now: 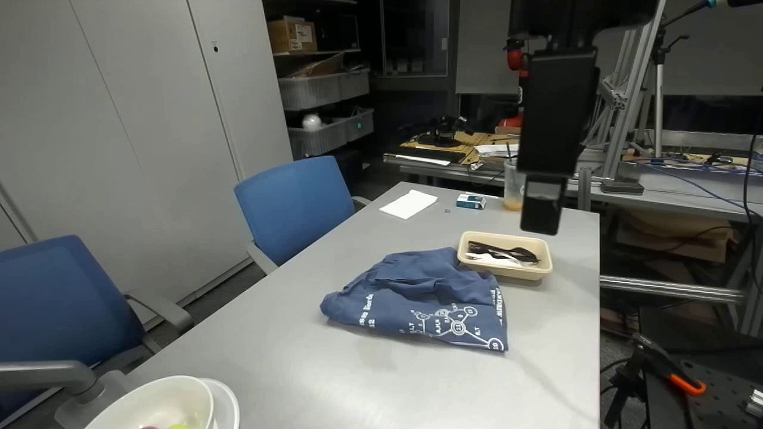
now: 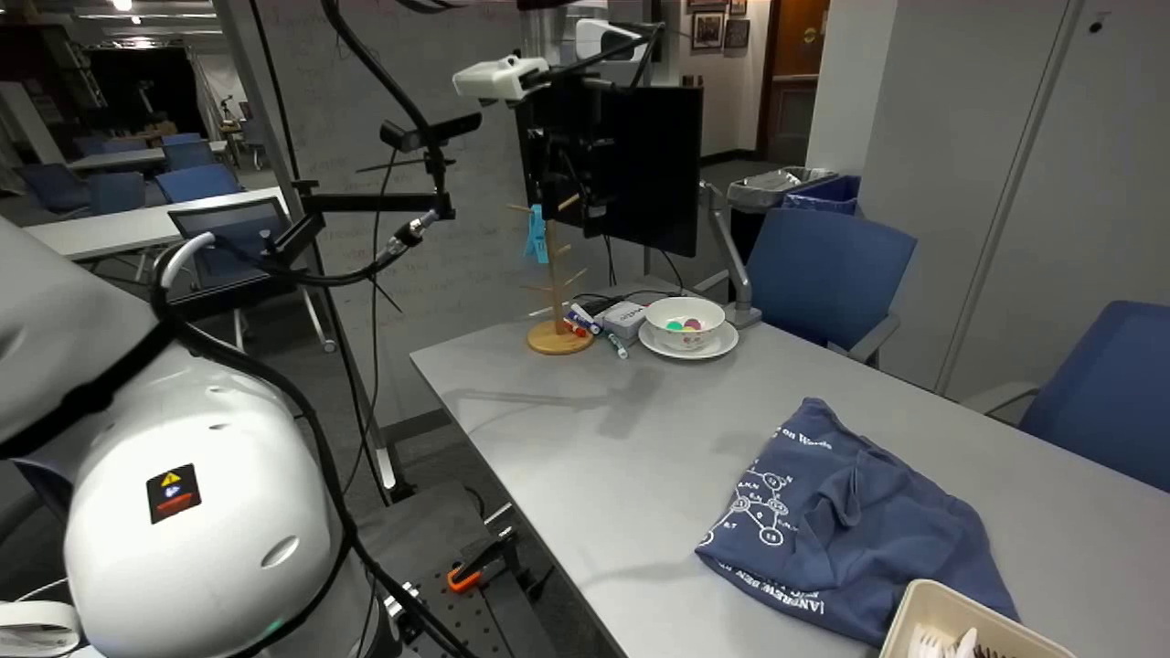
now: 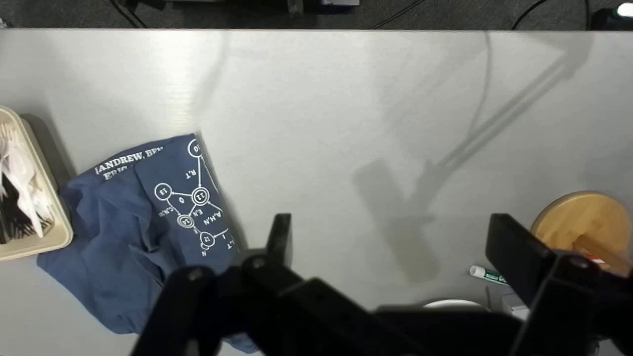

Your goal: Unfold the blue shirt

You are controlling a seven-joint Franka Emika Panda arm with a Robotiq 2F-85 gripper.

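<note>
A blue shirt (image 1: 420, 302) lies bunched on a grey worktop (image 2: 631, 512), right beside a cream cutlery tray (image 1: 518, 272). Its white print reads "ANDREW, BEN" on the part nearer the tray; farther from the tray are "on Words" and circles joined by arrows, numbered 10, 11, 12 and 13 among others. A white arm (image 2: 228, 475) bears a black warning label (image 2: 173, 493) with a yellow triangle. The end effector (image 3: 390, 242) points down above the worktop, well away from the tray, its two fingers (image 3: 281, 237) wide apart.
</note>
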